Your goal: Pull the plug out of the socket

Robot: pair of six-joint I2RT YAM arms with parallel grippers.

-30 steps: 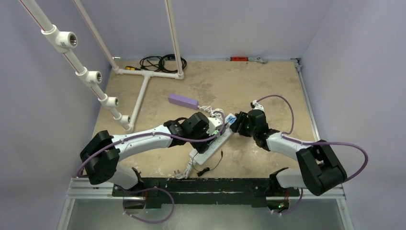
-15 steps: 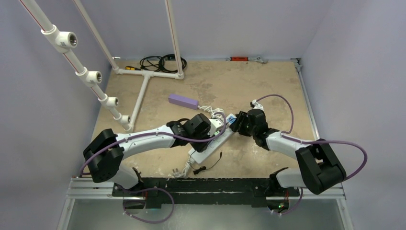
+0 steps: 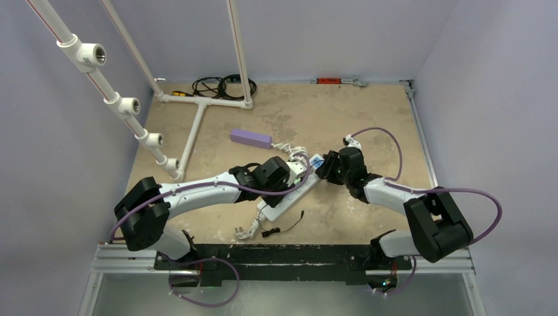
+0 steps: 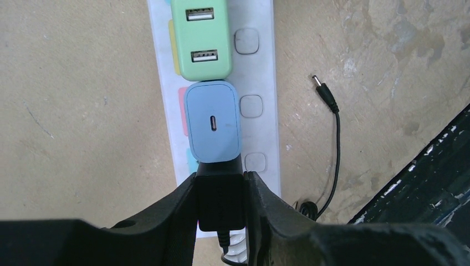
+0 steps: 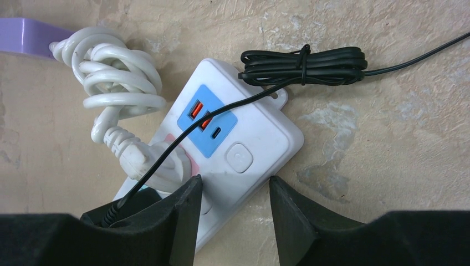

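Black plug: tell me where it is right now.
In the left wrist view the black plug sits low centre, clamped in the left gripper, on the white power strip right beside the blue-grey charger.

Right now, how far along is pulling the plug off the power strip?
Done: left gripper shut on the black plug. In hand: right gripper open astride the USB end of the power strip, seemingly to brace it. Remaining: pull the plug, which looks seated, out.
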